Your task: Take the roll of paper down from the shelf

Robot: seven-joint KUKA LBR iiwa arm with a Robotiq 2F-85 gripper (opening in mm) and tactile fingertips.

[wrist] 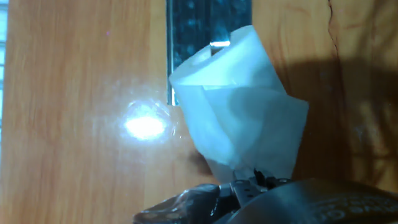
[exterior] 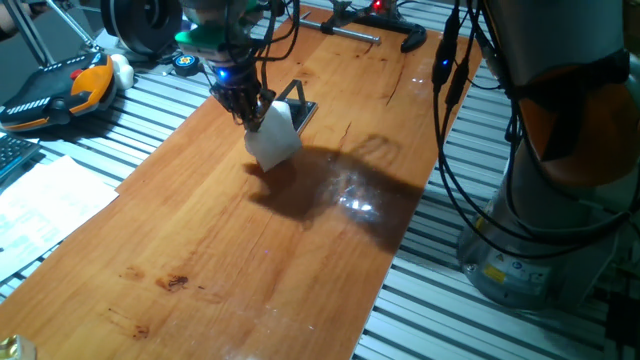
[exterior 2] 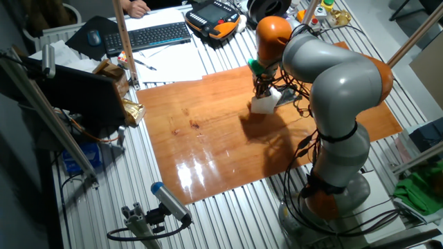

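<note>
Polished wood covers the worktop (exterior: 250, 260), set on a slatted metal bench, with a keyboard (exterior 2: 149, 34) and loose sheets at the far edge; the hand (exterior: 243, 105) hangs well above the boards, closed on the roll of paper (exterior: 272, 135), which tilts from the pinch at its edge, likely so it clears the frame; the shelf (exterior: 300, 103) stands right behind the roll, and nothing visible rests on it now.
</note>
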